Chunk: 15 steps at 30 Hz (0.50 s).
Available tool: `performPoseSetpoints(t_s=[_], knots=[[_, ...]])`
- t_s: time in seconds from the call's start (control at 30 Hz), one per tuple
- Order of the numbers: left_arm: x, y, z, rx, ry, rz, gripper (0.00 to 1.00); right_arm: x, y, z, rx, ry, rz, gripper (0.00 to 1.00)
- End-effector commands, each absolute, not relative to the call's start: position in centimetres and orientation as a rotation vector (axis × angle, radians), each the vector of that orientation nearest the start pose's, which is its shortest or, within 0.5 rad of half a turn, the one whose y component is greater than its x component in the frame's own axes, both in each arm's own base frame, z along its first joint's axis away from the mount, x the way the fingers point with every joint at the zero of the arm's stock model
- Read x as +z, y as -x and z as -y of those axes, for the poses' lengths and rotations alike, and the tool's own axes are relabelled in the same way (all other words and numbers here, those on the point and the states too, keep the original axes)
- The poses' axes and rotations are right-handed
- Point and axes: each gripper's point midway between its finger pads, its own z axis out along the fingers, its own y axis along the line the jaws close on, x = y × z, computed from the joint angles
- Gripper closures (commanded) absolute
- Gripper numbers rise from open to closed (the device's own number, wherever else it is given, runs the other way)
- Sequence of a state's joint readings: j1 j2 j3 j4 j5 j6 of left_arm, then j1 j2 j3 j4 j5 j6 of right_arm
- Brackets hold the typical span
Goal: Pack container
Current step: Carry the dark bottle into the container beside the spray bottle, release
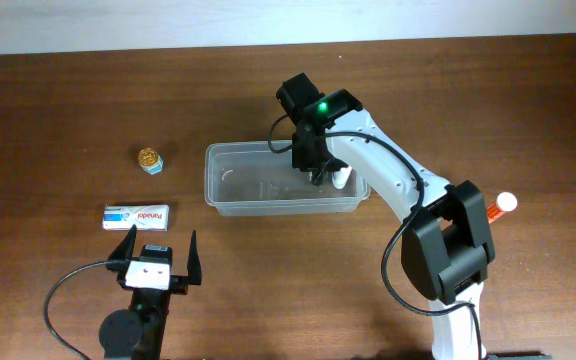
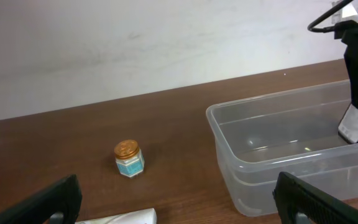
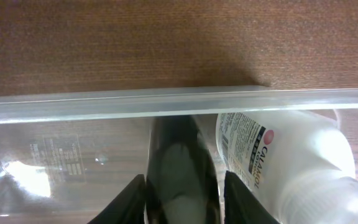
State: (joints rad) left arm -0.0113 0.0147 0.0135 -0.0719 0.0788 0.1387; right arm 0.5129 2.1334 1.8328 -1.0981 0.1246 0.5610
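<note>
This looked like a robotics lab bench rather than a home or shop. Two robot arms, the left arm point(image 1: 146, 305) and the right arm point(image 1: 393, 165), stood at the near edge of a bare brown wood-grain tabletop point(image 1: 58, 100). A loose black cable point(image 1: 60, 285) trailed beside the left one, and a green status light point(image 1: 321, 106) glowed on the right one. Behind ran a plain white wall point(image 2: 104, 43). Only a few test items were laid out: a clear container point(image 1: 230, 203) with a white bottle in it, a small gold-lidded jar point(image 1: 149, 158), a medicine box point(image 1: 136, 215) and an orange-and-white cylinder.
</note>
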Motion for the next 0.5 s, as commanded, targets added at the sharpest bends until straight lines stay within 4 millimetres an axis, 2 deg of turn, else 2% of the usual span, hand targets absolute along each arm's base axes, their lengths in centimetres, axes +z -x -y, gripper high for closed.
performPoseSetpoints(t_s=[0.0,0.3,0.47], knots=[[15.8,-24.5,1.5,0.047,-0.189,-1.633,0.01,8.3,-41.3,-20.0,-0.053,-0.112,-2.906,0.65],[15.8,-24.5,1.5,0.047,-0.189,-1.633,0.01,8.4,-41.7,-19.1,-0.034,-0.144,-2.916,0.62],[15.8,-24.5,1.5,0.047,-0.189,-1.633,0.01,9.5,-41.7,-19.8,0.045,-0.11,-2.934,0.62]])
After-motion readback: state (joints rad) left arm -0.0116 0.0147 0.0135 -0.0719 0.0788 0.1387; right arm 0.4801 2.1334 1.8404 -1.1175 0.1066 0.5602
